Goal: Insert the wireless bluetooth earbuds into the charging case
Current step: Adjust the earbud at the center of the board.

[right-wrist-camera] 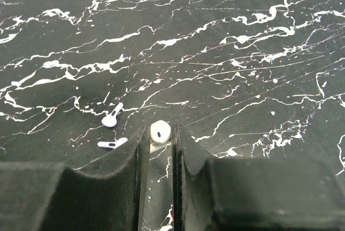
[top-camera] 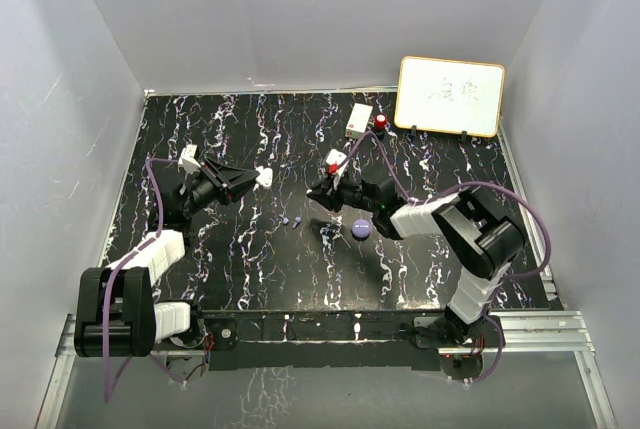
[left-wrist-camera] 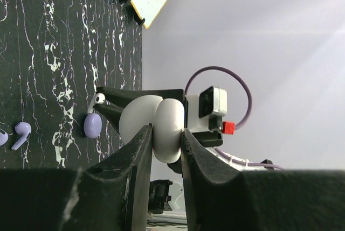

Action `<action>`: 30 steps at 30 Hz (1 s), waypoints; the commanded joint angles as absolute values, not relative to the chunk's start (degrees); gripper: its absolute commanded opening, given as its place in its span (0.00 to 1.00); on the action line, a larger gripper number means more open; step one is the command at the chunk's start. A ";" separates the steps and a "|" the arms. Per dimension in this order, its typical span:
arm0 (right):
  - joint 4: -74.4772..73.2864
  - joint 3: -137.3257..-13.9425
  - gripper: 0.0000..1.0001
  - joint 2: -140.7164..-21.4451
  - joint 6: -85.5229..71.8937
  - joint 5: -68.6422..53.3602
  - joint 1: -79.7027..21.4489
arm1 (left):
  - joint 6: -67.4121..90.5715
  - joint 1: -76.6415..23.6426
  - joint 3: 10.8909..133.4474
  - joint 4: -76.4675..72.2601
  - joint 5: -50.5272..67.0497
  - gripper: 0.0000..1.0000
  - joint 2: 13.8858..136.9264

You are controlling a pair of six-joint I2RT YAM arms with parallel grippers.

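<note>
while the left gripper (left-wrist-camera: 167, 131) is clamping its fingers tight on the white case (left-wrist-camera: 151, 117), the case's two rounded halves are bulging out side by side beyond the fingertips. seen from above, this case is being held at about 10 o'clock from the middle of the black marbled table (top-camera: 250, 269). the right gripper (right-wrist-camera: 159, 134) is reaching in low over the table and pinching a white earbud (right-wrist-camera: 160, 130) between its nearly closed tips, with the earbud's round head poking out in front. two purple earbuds (left-wrist-camera: 21, 134) are lying flat on the table, well apart from any case; from above they are sitting at 9 o'clock of the purple case (top-camera: 360, 229). that purple case is resting on the table at 4 o'clock from the middle, near the right gripper's tips. at the far edge, toward 1 o'clock, a whiteboard (top-camera: 450, 96) is standing upright, with a red knob (top-camera: 381, 122) at its 9 o'clock.
</note>
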State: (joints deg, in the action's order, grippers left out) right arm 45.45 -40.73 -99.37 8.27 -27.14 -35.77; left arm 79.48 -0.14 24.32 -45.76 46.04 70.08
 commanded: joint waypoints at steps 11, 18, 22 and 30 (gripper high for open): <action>66.63 -40.59 0.00 -109.37 -9.04 -27.26 -33.52 | 78.61 -0.33 26.54 -45.46 46.77 0.00 69.61; 72.13 -40.51 0.00 -112.66 -12.56 -27.85 -32.63 | 78.48 -0.30 26.50 -45.23 46.80 0.00 69.66; 73.08 -40.19 0.00 -113.52 -12.94 -28.48 -32.07 | 78.42 -0.32 26.25 -45.26 46.76 0.00 69.60; 69.09 -40.17 0.00 -113.16 -10.47 -26.77 -31.05 | 78.26 -0.34 26.02 -45.09 46.61 0.00 69.41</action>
State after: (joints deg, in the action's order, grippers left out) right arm 67.42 -40.60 -113.75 -12.08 -27.97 -31.88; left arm 78.63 -0.14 24.64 -44.95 46.04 70.08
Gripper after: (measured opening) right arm 0.176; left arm 0.231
